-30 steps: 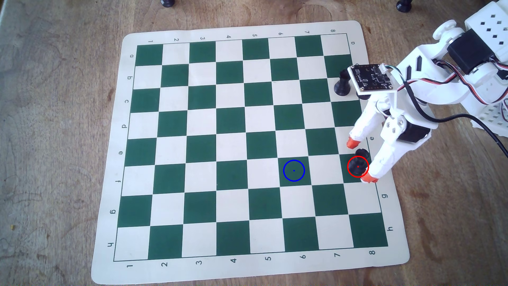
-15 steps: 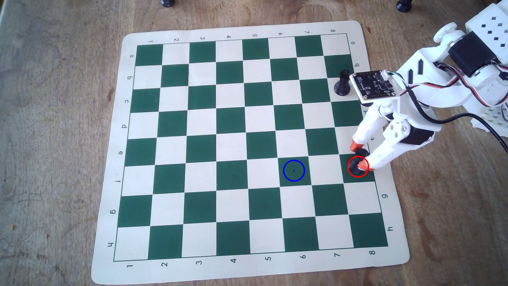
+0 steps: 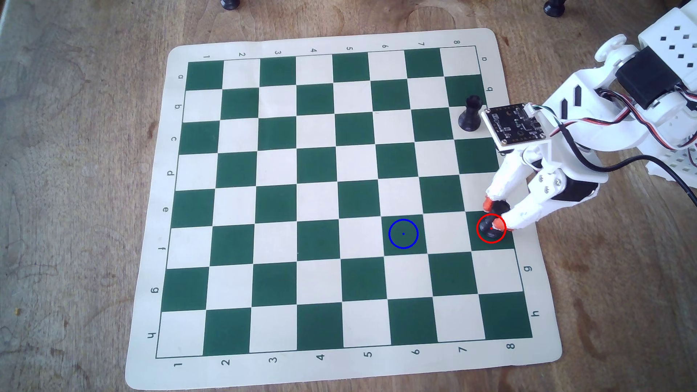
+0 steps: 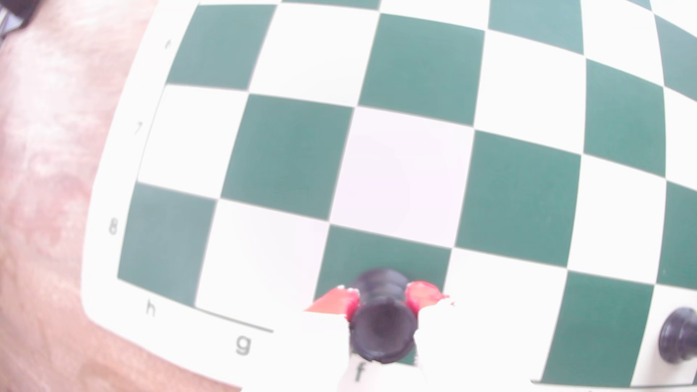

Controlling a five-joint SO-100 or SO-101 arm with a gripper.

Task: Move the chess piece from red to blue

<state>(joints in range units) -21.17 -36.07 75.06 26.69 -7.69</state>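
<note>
Overhead, your gripper [image 3: 495, 215] reaches in from the right over the board [image 3: 341, 211], its orange-tipped fingers [image 3: 487, 204] on either side of the rook [image 3: 491, 225]. The rook stands on the dark square in row f, column 8, inside the red circle [image 3: 477, 233], hard against the board's right edge. Only the narrow cream border lies between that square and bare table [image 3: 75, 150].

In the wrist view the rook [image 4: 383, 324] sits upright between the two red pads [image 4: 335, 301], which press its waist just under the crown. The fingers are pinching it. Whether the base is touching the square, you cannot tell from either view.

The blue circle [image 3: 403, 233] lies two squares left of the rook in the same row, on the dark square in column 6. The single light square between the two circles is bare, and so are the squares around blue.

A second rook [image 3: 470, 114] stands well above your rook, overhead, on the right-hand column near row c, close to the camera board [image 3: 515, 126] on the wrist. In the wrist view it [image 4: 679, 335] shows at the far right edge, well apart from the grip.

Two dark pieces [image 3: 230, 3] sit off the board at the top edge of the overhead view, well away from the rook.
</note>
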